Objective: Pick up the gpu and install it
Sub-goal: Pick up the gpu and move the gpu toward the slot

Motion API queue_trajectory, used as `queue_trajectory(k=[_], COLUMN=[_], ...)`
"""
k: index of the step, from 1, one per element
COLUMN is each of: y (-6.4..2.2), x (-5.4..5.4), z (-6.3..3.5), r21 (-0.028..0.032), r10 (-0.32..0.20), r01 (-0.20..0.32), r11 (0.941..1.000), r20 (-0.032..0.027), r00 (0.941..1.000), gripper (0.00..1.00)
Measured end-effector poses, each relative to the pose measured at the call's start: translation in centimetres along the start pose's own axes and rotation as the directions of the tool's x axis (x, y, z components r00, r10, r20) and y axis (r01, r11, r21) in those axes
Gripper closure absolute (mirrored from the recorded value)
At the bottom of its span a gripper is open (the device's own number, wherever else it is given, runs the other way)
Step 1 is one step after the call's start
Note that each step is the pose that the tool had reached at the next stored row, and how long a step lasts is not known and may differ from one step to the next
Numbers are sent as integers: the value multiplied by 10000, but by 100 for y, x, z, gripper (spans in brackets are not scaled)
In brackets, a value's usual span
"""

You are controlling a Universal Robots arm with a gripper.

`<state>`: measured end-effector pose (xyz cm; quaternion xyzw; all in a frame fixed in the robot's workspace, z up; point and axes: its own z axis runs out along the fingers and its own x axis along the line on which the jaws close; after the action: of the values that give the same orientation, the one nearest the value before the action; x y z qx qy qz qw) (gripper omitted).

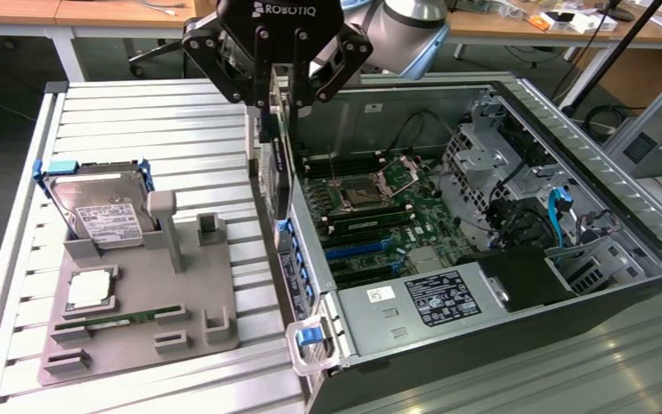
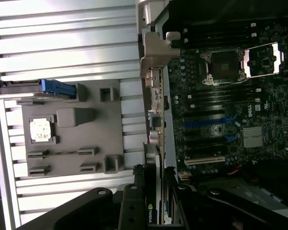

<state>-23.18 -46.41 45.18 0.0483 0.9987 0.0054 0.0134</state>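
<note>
The gpu [image 1: 273, 172] is a thin black card seen edge-on, hanging upright in the air over the left wall of the open computer case [image 1: 607, 198]. My gripper [image 1: 277, 102] is shut on its upper edge, one finger on each side. In the wrist view the gpu [image 2: 155, 143] runs away from my fingers [image 2: 134, 211], its silver end bracket [image 2: 153, 60] at the far end. It hangs between the grey fixture [image 2: 72, 139] and the motherboard [image 2: 230, 115]. The card is above the board and touches no slot.
A grey fixture tray [image 1: 210, 285] on the slatted table holds a silver hard drive with a blue frame [image 1: 101, 211], a CPU [image 1: 90, 289] and a green memory stick [image 1: 130, 317]. Inside the case lie the motherboard [image 1: 377, 216], blue slots [image 1: 360, 250] and drive cages [image 1: 503, 155].
</note>
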Motion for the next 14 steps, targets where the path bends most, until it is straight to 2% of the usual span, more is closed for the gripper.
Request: queue_trajectory(k=[14], y=[13], x=[-133], z=[19], r21=[2], r10=[0], r01=[0], r11=[10000], r20=[0], r00=[10000], gripper=[73])
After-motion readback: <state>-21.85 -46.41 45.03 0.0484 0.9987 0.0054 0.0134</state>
